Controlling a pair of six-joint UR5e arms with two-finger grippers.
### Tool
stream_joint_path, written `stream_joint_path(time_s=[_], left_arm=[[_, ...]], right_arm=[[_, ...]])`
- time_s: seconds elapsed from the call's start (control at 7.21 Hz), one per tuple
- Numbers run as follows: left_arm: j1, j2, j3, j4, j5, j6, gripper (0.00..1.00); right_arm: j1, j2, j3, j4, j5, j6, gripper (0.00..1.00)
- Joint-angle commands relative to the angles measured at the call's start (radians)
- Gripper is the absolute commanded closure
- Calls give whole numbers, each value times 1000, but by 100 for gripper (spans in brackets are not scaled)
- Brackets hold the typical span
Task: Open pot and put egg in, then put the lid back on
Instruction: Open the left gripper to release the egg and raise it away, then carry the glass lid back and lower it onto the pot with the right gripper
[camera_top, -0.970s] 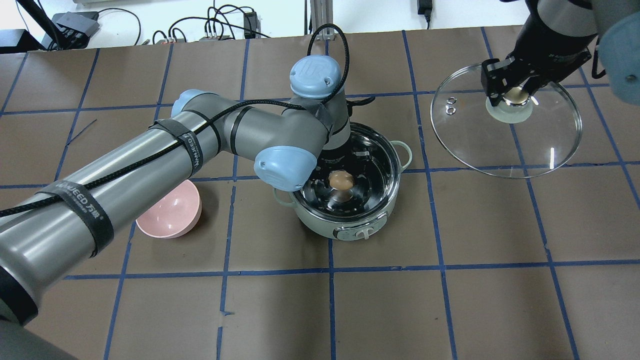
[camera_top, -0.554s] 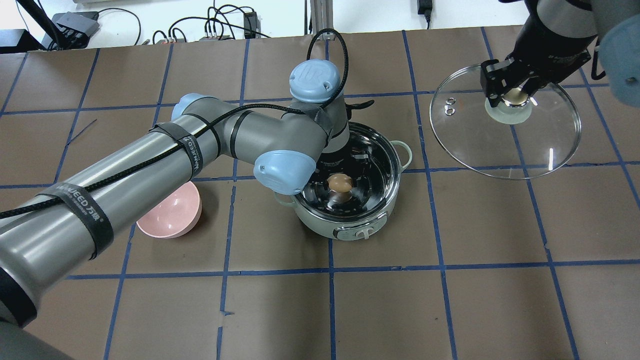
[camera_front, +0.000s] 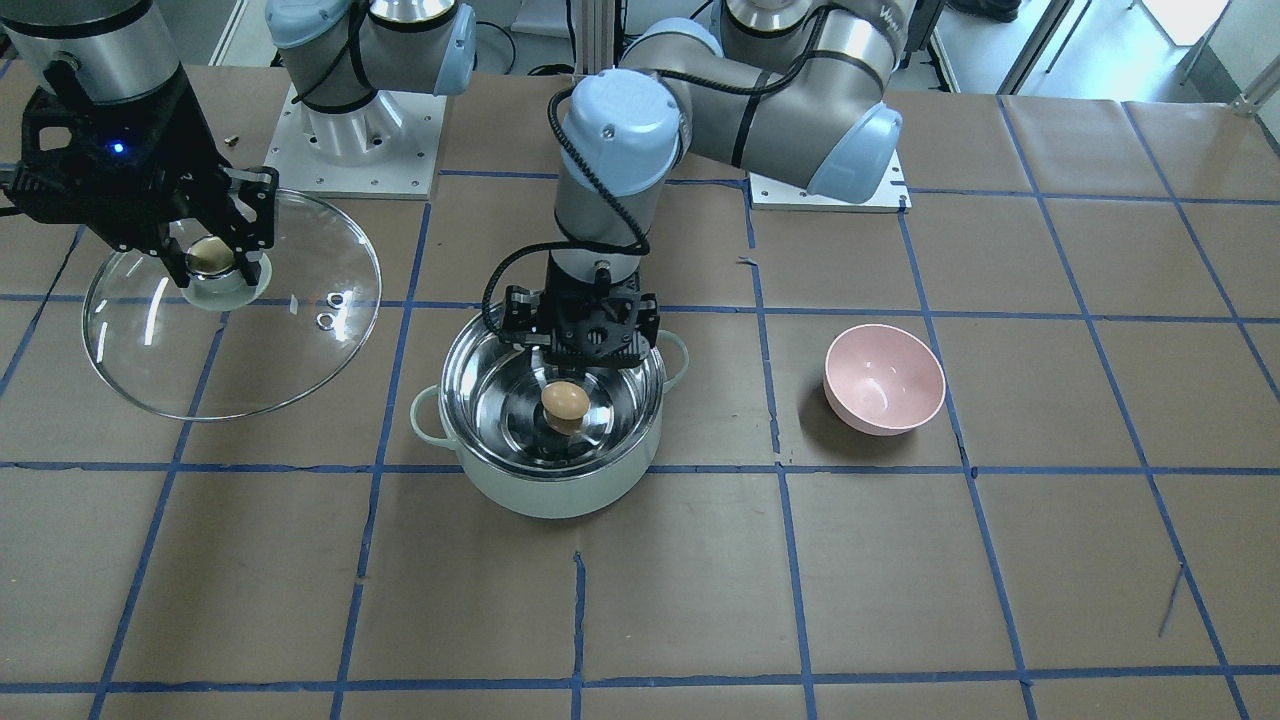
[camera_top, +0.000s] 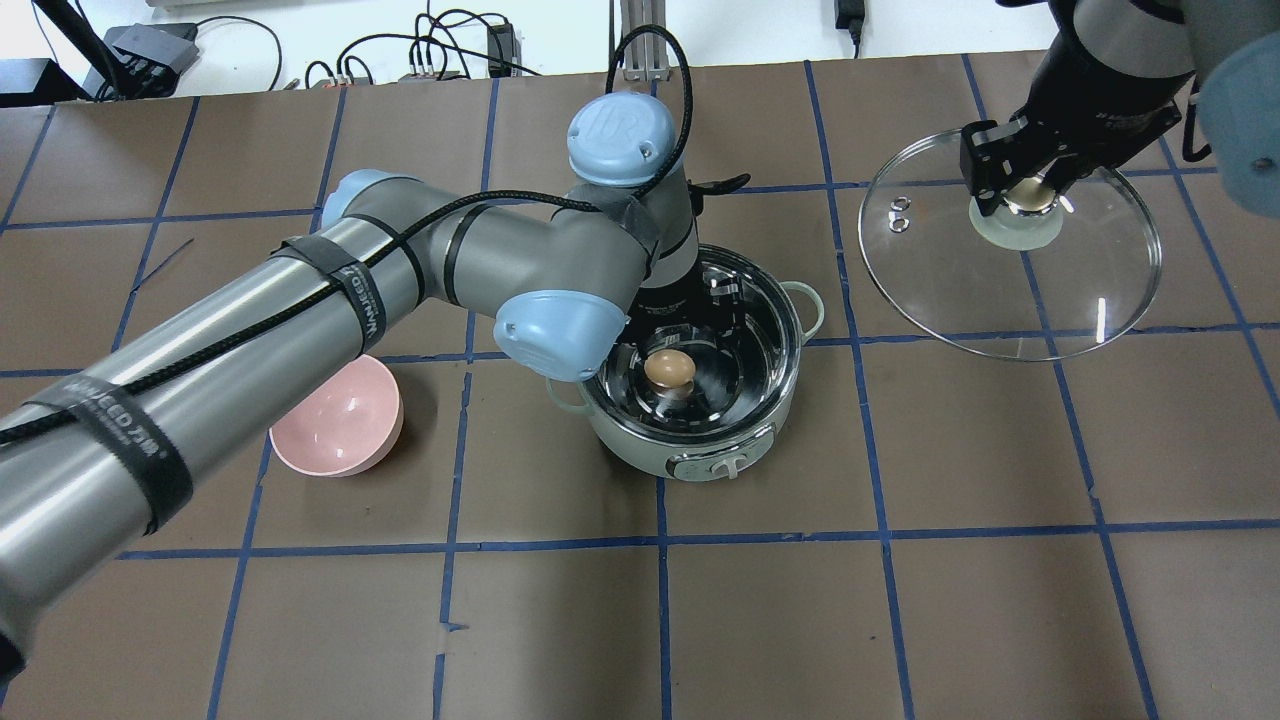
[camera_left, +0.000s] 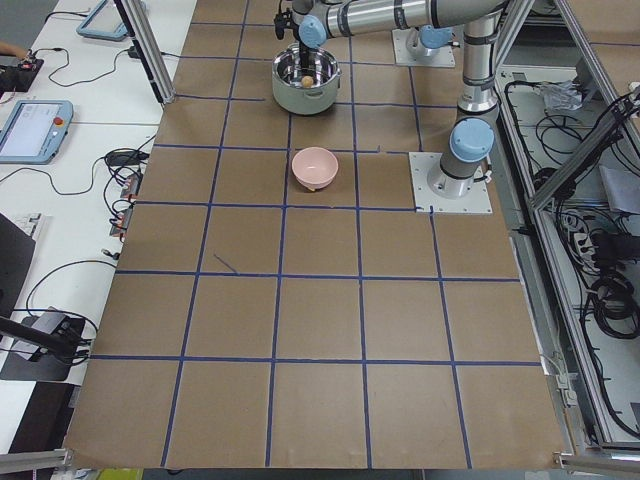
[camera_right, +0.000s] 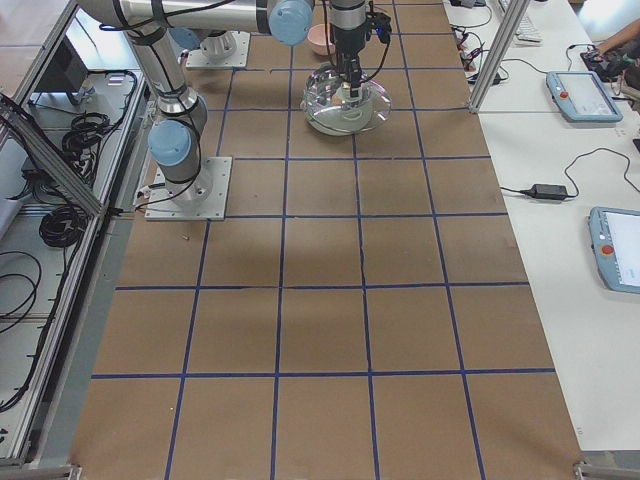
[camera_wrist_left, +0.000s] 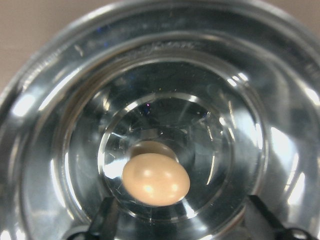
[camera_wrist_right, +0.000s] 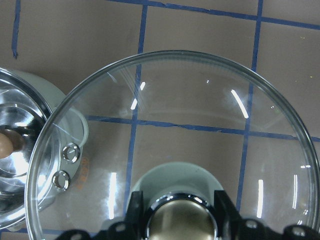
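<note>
**Egg (camera_front: 565, 400) lies in the pot (camera_front: 560, 492); the lid (camera_top: 1010, 290) comes next**

The left tool (camera_front: 583, 362) hangs just above the egg, and its wrist view shows the two fingers spread wide at the bottom corners with nothing between them. Over the last second the left arm has drifted toward the upper left of the overhead view. The egg has settled a little leftward on the steel floor, which suggests it is released and the arm is pulling out. I judge the middle step done.

The egg rests alone near the centre of the pot's bottom, clear of the walls. The pot stands open in the middle of the counter (camera_front: 900, 560).

In the upper right of the overhead view the right tool (camera_top: 1032, 192) is clamped on the knob (camera_top: 1016, 226) and holds the lid tilted, well apart from the pot and hardly moved. The lid can only come across once the left arm clears the rim.

The pink bowl (camera_front: 884, 378), at right of the front view, is empty.
</note>
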Motion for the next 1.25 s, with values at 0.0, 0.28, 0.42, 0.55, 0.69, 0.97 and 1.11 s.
stream_joint_path(time_s=[0.0, 0.28, 0.42, 0.55, 0.69, 0.97, 1.11], left_arm=[[124, 198, 2, -228, 47, 103, 0], [264, 267, 30, -342, 51, 226, 0], [308, 283, 68, -413, 73, 301, 0], [313, 283, 94, -423, 110, 305, 0], [315, 275, 99, -421, 106, 305, 0], [323, 272, 97, -424, 104, 338, 0], [327, 272, 97, -424, 104, 349, 0]], right_arm=[[87, 2, 3, -3, -2, 153, 65], [217, 22, 32, -34, 1, 360, 65], [298, 79, 32, -128, 1, 454, 65], [402, 166, 32, -212, -2, 590, 65], [494, 226, 30, -301, -11, 676, 65], [528, 256, 44, -330, -13, 725, 65], [526, 256, 68, -347, -19, 713, 65]])
